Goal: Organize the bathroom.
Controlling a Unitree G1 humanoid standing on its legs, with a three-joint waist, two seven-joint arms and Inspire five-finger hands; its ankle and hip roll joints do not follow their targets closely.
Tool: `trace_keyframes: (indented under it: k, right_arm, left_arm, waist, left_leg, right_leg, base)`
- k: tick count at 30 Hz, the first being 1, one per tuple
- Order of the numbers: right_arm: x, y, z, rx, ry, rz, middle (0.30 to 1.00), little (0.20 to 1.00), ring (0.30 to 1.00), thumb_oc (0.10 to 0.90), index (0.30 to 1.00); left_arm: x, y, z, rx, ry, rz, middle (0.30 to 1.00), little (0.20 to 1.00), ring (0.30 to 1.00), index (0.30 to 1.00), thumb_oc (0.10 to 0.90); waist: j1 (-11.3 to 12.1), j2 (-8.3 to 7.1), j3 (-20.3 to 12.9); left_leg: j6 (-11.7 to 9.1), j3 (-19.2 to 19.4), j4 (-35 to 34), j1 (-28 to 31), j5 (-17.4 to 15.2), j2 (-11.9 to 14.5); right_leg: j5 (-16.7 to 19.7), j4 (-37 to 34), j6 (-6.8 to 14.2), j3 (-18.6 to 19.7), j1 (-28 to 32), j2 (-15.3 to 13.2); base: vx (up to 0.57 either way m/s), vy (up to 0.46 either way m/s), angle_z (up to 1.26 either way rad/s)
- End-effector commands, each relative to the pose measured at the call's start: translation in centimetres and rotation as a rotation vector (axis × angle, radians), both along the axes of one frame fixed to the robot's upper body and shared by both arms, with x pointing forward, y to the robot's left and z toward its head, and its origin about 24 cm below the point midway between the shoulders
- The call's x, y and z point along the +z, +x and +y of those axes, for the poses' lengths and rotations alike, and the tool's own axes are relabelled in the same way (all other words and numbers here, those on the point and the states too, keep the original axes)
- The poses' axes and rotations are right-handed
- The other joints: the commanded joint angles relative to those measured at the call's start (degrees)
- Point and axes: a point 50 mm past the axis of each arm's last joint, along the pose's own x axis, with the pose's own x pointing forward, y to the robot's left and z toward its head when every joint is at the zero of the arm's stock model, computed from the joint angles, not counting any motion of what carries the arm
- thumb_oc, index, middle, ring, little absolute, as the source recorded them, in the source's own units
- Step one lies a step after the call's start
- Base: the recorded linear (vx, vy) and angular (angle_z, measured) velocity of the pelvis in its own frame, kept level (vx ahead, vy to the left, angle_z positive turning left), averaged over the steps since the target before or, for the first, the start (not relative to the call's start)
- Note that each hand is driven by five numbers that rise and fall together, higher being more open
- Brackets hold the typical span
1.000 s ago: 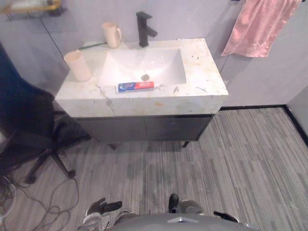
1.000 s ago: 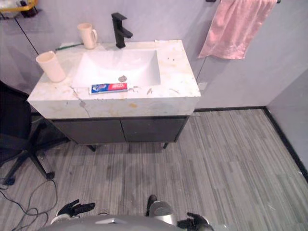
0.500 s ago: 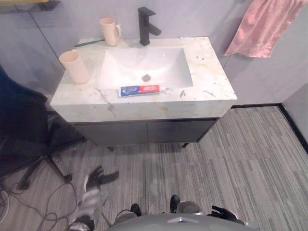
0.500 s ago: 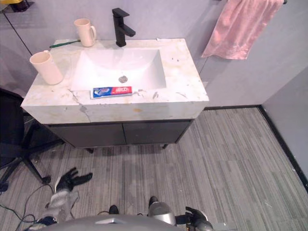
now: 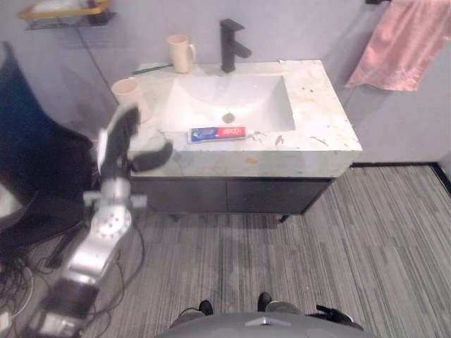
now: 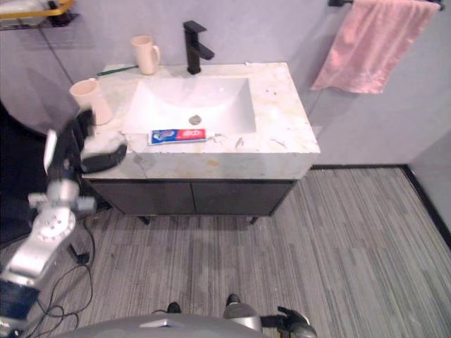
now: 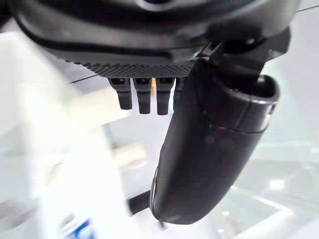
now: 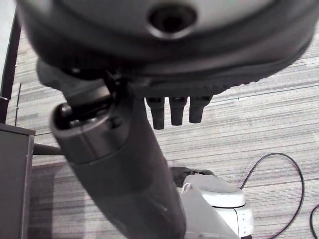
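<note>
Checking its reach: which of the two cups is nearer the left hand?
The cup at the counter's left edge, just beyond the left hand; the other cup stands farther back.

You're looking at a marble-patterned vanity counter (image 6: 282, 134) with a white basin (image 6: 190, 102) sunk into it and a black faucet (image 6: 195, 46) standing at the back edge. On the front rim, just before the basin, lies a toothpaste box (image 6: 177, 135). A pale cup (image 6: 90, 100) stands at the counter's left end, and a handled mug (image 6: 146, 54) sits near the faucet, with a green toothbrush (image 6: 116, 69) lying beside it.
</note>
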Motion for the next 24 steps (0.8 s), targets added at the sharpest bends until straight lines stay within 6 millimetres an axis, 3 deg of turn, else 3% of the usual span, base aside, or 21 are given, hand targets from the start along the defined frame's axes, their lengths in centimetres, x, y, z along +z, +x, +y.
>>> trace_keyframes:
  k: [1, 3, 4, 7, 8, 12, 15, 24]
  right_arm:
    - [0.4, 2.3, -0.2, -0.029, -0.005, -0.067, 0.900, 0.900, 0.900, 0.800, 0.900]
    - [0.3, 2.2, -0.2, -0.024, -0.004, -0.064, 0.900, 0.900, 0.900, 0.800, 0.900]
    - [0.2, 2.1, 0.0, -0.027, -0.003, -0.059, 0.900, 0.900, 0.900, 0.800, 0.900]
    - [0.2, 2.1, 0.1, -0.030, -0.001, -0.056, 0.900, 0.900, 0.900, 0.800, 0.900]
    - [0.2, 2.2, 0.2, -0.025, -0.003, -0.062, 0.900, 0.900, 0.900, 0.800, 0.900]
    - [0.3, 2.4, 0.1, -0.010, -0.012, -0.063, 0.900, 0.900, 0.900, 0.800, 0.900]
    - [0.6, 3.0, -0.5, 0.011, -0.035, -0.060, 0.900, 0.900, 0.900, 0.800, 0.900]
    - [0.7, 3.3, -0.8, 0.012, -0.047, -0.048, 0.900, 0.900, 0.900, 0.800, 0.900]
  left_arm:
    - [5.6, 0.0, -0.1, -0.018, 0.098, -0.257, 0.900, 0.900, 0.900, 0.900, 0.800]
    - [6.4, -0.1, -0.4, -0.037, 0.117, -0.286, 0.900, 0.900, 0.900, 0.900, 0.800]
    - [8.1, -0.4, -1.1, -0.076, 0.175, -0.348, 0.900, 0.900, 0.900, 0.900, 0.800]
    - [9.1, -0.6, -1.5, -0.124, 0.206, -0.367, 0.900, 0.900, 0.900, 0.900, 0.800]
    - [10.5, -0.4, -1.8, -0.187, 0.265, -0.333, 0.900, 0.900, 0.900, 0.900, 0.800]
    - [11.8, 0.5, -1.8, -0.266, 0.364, -0.211, 0.900, 0.900, 0.900, 0.900, 0.800]
    - [14.5, 2.4, -1.6, -0.312, 0.591, -0.016, 0.900, 0.900, 0.900, 0.900, 0.800]
    - [17.7, 6.2, -3.3, -0.352, 0.842, 0.218, 0.900, 0.900, 0.900, 0.900, 0.800]
  waist:
    - [0.18, 0.83, -1.69]
    - [0.18, 0.84, -1.78]
    - [0.17, 0.90, -2.05]
    - [0.17, 0.94, -2.18]
    - [0.06, 1.24, -2.35]
    - [-0.48, 1.79, -2.54]
    - [-1.61, 2.89, -2.90]
    - [-3.63, 4.19, -4.13]
  left_leg:
    - [-2.45, 1.71, 6.33, -1.58, -7.18, 0.64]
    - [-2.47, 1.78, 6.38, -1.51, -7.22, 0.67]
    - [-2.61, 2.05, 6.30, -1.27, -7.21, 0.79]
    - [-2.72, 2.16, 6.14, -1.09, -7.13, 0.86]
    - [-2.84, 2.15, 5.56, -0.77, -6.87, 0.94]
    - [-2.99, 2.43, 4.64, -0.34, -6.26, 1.08]
    - [-3.15, 3.27, 4.41, -0.23, -5.71, 1.20]
    - [-3.43, 4.98, 4.99, -0.55, -5.51, 1.32]
  right_leg:
    - [-6.13, 4.18, 4.00, 4.06, -3.65, 1.45]
    - [-6.12, 3.98, 4.06, 4.02, -3.45, 1.46]
    - [-5.99, 3.56, 4.28, 3.98, -3.13, 1.50]
    - [-5.90, 3.29, 4.37, 3.99, -2.91, 1.54]
    - [-5.70, 2.92, 4.55, 3.97, -2.70, 1.59]
    - [-5.43, 2.71, 4.99, 3.85, -2.69, 1.53]
    - [-5.23, 2.95, 5.53, 3.70, -2.88, 1.44]
    - [-5.00, 2.66, 5.88, 3.78, -2.89, 1.56]
  base:
    - [-0.01, -0.032, 0.01]
    - [-0.01, -0.024, 0.01]
    - [-0.02, -0.047, 0.01]
    - [-0.02, -0.030, -0.01]
    - [-0.04, -0.029, -0.02]
    - [-0.02, -0.007, 0.00]
    - [-0.01, -0.002, 0.00]
    - [0.02, -0.018, -0.07]
